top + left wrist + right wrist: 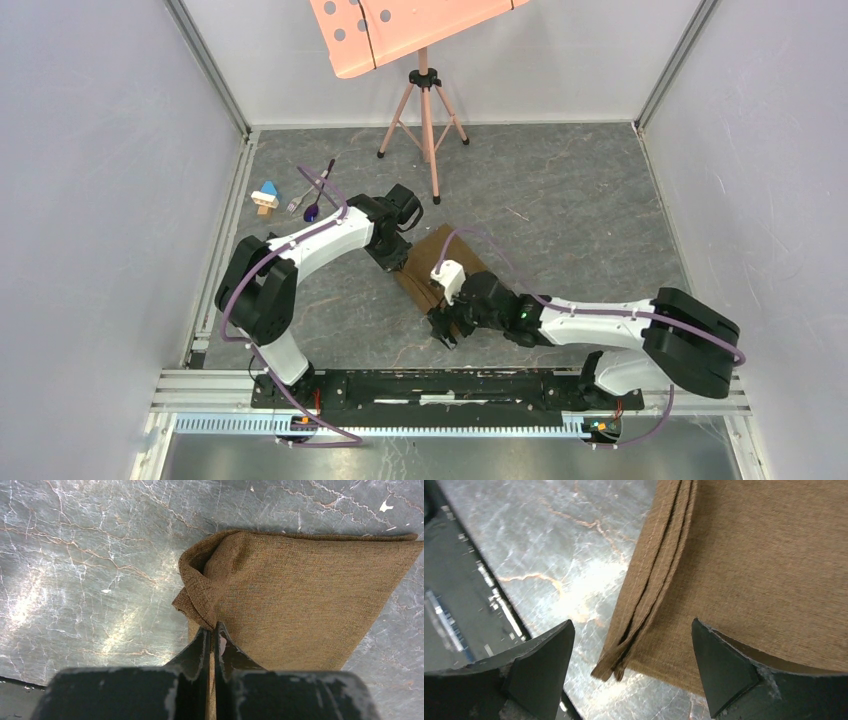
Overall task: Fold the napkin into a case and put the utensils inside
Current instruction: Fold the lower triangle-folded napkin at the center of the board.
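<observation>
Far left: three toy blocks (266, 197), one fork (297, 204) and one spoon (312, 211), well apart from the napkin (420, 268), folded mid-table. One pink tripod (426, 120) behind. Left gripper (212, 630) pinches the napkin's bunched corner. Right gripper (632, 630) is spread wide over its layered edge.

Napkin (300, 595) plain olive-brown; table (75, 555) grey, marbled; spoon (314, 208) bowl purple; tripod (426, 110) pink.

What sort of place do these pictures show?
Most likely a robot lab test cell: plain white walls on aluminium rails enclose a marble-look table, the left arm and right arm are bolted to a frame at its near edge, and a pink tripod stands at the back.
</observation>
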